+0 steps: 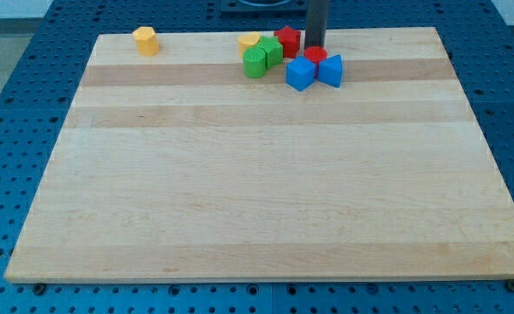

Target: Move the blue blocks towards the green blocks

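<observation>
You see a pale wooden board (265, 174) on a blue pegboard table (12, 131). At twelve o'clock sits a tight cluster: two green blocks (263, 57) touching each other, a yellow block (249, 41) just behind them, and a red star block (287, 40) beside them. At their three o'clock lie two blue blocks (313, 72), side by side, near the greens but apart. A red cylinder (315, 55) sits just behind the blues. My tip (315, 46) stands just behind that cylinder; it is a plain rod, holding nothing. A lone orange block (146, 40) rests at eleven o'clock.
</observation>
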